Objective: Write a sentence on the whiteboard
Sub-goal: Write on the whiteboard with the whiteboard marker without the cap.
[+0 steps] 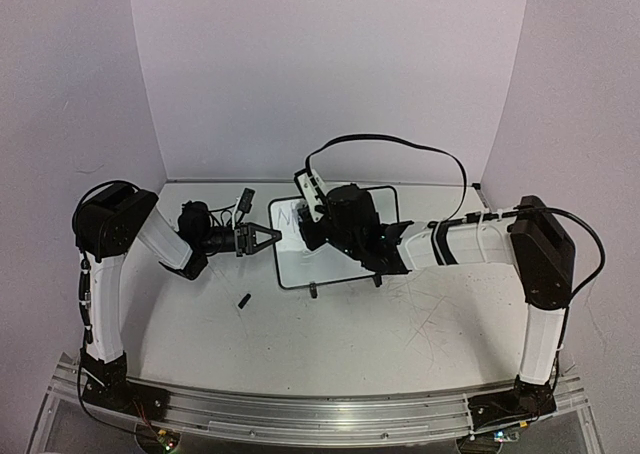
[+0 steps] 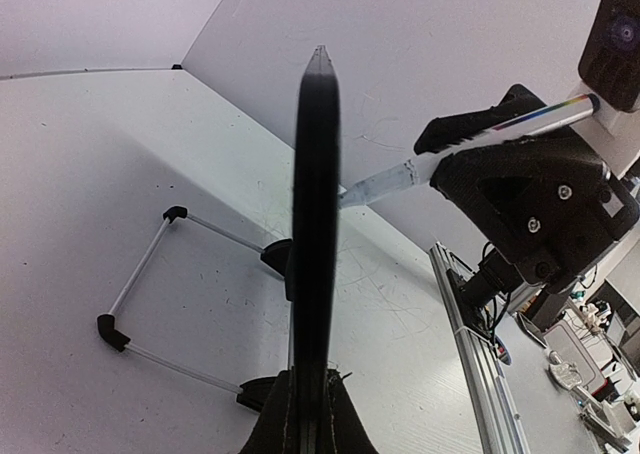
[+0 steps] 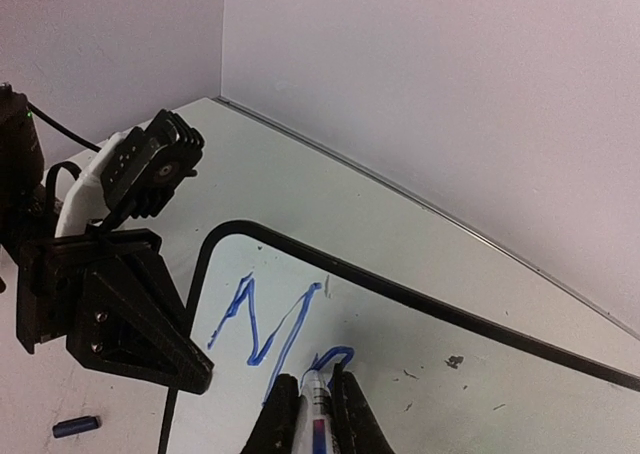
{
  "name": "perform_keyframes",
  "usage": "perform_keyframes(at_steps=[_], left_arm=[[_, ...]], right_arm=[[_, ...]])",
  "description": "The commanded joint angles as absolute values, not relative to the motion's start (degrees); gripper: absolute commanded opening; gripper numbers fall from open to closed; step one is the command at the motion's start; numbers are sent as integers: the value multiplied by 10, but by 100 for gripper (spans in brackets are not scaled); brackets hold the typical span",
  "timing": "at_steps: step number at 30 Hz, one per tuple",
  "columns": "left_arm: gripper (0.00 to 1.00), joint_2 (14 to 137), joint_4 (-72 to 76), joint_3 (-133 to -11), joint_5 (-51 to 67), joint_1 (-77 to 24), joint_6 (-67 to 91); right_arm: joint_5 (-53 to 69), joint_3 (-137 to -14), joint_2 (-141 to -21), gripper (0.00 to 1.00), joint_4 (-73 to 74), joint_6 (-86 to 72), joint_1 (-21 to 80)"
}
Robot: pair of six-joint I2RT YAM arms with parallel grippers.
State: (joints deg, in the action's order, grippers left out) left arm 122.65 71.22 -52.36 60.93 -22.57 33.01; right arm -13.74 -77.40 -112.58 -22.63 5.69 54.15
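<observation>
The table (image 1: 400, 344) is white and flat, with lots of thin grey scratches (image 1: 440, 319) on it. A plain pale back wall (image 1: 330, 74) stands behind it. A left wall (image 1: 60, 104) and a right wall (image 1: 590, 94), just as pale, close in the sides. A shiny metal rail (image 1: 320, 414) runs along the near edge. The light is soft and even.

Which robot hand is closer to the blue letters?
Right. The right gripper holds the marker at the blue letters; the left gripper has its jaws clamped on the whiteboard edge.
</observation>
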Motion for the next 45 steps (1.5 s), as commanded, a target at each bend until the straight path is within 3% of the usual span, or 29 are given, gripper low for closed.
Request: perform_keyframes(at_steps=[1, 6, 45], left_arm=[[0, 1210, 714, -521, 627, -225, 329], [0, 1212, 714, -524, 627, -225, 330], [0, 1210, 713, -524, 629, -225, 330]], right_arm=[[-132, -752, -1078, 0, -220, 39, 538], [-104, -714, -1024, 0, -252, 17, 522], [-140, -778, -1110, 0, -235, 62, 519]])
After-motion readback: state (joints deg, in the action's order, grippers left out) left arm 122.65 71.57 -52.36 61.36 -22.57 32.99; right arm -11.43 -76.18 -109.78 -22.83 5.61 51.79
